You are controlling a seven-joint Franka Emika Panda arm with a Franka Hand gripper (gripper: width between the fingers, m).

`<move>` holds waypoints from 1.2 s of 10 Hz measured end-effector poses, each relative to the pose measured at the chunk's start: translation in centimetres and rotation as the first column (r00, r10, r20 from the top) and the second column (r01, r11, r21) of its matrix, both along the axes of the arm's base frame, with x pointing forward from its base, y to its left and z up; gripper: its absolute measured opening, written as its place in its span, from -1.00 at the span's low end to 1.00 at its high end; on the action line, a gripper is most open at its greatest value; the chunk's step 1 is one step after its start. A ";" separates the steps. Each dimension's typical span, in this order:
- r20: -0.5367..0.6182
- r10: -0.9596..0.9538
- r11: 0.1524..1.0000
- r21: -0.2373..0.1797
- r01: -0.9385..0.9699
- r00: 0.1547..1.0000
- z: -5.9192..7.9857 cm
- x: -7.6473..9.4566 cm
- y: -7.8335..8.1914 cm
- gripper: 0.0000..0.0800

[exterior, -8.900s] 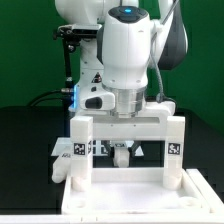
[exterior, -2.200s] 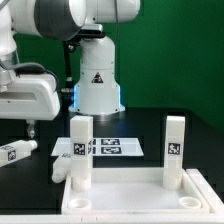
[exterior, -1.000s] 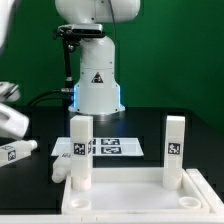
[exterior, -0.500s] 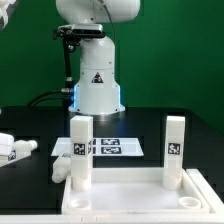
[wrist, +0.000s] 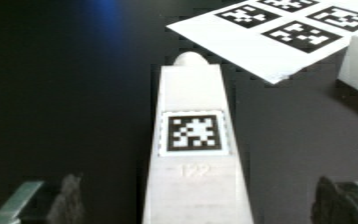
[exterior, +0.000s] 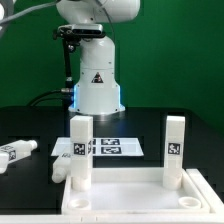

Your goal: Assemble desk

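Note:
The desk's rimmed white tabletop [exterior: 130, 195] lies at the front of the exterior view, with two tagged white legs standing upright in its far corners [exterior: 80, 150] [exterior: 175, 148]. A third leg [exterior: 15, 152] lies flat on the black table at that view's left. In the wrist view this lying leg [wrist: 195, 140] runs lengthwise between my fingers, its tag facing the camera. My gripper [wrist: 195, 205] is open, with a dark fingertip [wrist: 44, 200] on each side of the leg and a gap to it. The exterior view shows only an edge of the gripper's white hand, at the left.
The marker board [exterior: 106, 147] [wrist: 279, 30] lies flat behind the tabletop, in front of the white robot base [exterior: 97, 85]. Another white part [exterior: 62, 170] lies by the tabletop's far corner on the exterior view's left. The black table ends at a green backdrop.
In the exterior view the white hand seen at the left edge a second ago has slipped mostly out of frame. The lying leg has come into view at the left since the earliest picture; the desk stays put.

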State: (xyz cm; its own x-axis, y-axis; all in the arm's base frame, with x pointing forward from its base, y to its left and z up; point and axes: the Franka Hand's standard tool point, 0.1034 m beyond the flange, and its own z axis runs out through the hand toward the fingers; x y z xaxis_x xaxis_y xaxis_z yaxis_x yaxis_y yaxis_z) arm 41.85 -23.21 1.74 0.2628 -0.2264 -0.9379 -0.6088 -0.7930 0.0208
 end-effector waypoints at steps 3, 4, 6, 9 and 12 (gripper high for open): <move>0.000 0.001 1.000 0.001 -0.001 1.000 0.0 0.0 0.0 0.33; 0.000 0.001 1.000 0.001 -0.001 1.000 0.0 0.0 0.0 0.00; 0.000 0.001 1.000 0.001 -0.001 1.000 0.0 0.0 0.0 -0.30; 0.000 0.002 1.000 0.001 -0.002 1.000 0.0 0.0 0.0 -0.30; 0.026 0.031 0.999 0.017 -0.031 0.999 2.0 1.1 0.6 -0.30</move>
State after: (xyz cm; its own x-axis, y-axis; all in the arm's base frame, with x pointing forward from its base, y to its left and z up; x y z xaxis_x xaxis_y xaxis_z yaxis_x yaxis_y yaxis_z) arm 42.93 -22.58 3.75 0.2935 -0.2013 -0.9345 -0.5843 -0.8115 -0.0087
